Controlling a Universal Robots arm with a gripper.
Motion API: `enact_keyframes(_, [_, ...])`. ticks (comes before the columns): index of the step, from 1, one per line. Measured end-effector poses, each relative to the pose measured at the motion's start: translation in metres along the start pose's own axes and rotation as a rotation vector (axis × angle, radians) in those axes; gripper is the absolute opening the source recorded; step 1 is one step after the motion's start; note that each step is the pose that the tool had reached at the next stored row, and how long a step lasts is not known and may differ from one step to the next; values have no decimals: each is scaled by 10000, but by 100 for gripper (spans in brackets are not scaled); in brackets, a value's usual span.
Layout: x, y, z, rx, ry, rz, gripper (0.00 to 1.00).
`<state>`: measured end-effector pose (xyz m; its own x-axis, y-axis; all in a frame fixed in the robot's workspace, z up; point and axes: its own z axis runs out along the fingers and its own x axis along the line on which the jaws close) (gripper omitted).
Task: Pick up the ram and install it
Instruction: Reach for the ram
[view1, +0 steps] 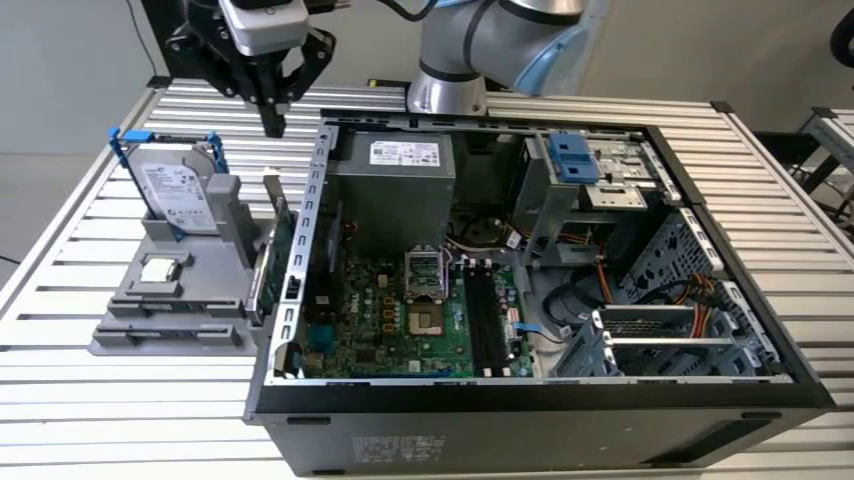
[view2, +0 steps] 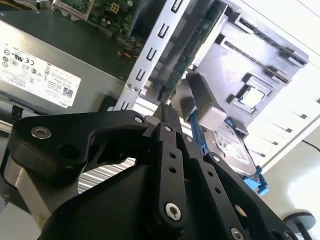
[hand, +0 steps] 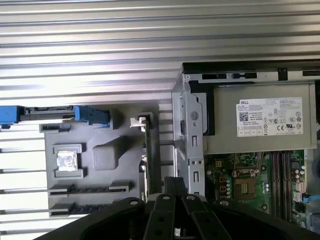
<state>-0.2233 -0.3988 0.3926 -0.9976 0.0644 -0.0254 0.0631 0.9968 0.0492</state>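
A: End effector state?

B: End effector (view1: 275, 122) closed; fingers pressed together with nothing between them; it hangs above the gap between the grey holder (hand: 102, 157) and the case.

A: Where is the ram?

B: Ram (hand: 90, 189): I take it to be the thin dark strip standing edge-up in a slot row at the holder's near end, by the surface's edge on the exterior view's left; too thin to confirm; well apart from the end effector.

A: What could go wrong?

B: Judgement only. Closed fingers lowered onto the stick would butt its top edge rather than straddle it. The green card (view1: 276, 235) stands between the holder and the case (view1: 534, 395) wall, and the hard drive (view1: 180, 190) stands upright at the holder's far end; either could be clipped on the way over. An off-centre grip would let the stick tilt; a tilted stick could jam in the motherboard slots (view1: 475, 320) or seat at one end only.
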Motion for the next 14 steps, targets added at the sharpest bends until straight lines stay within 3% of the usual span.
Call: enact_keyframes(14, [635, -40, -18, 0, 0, 0, 0])
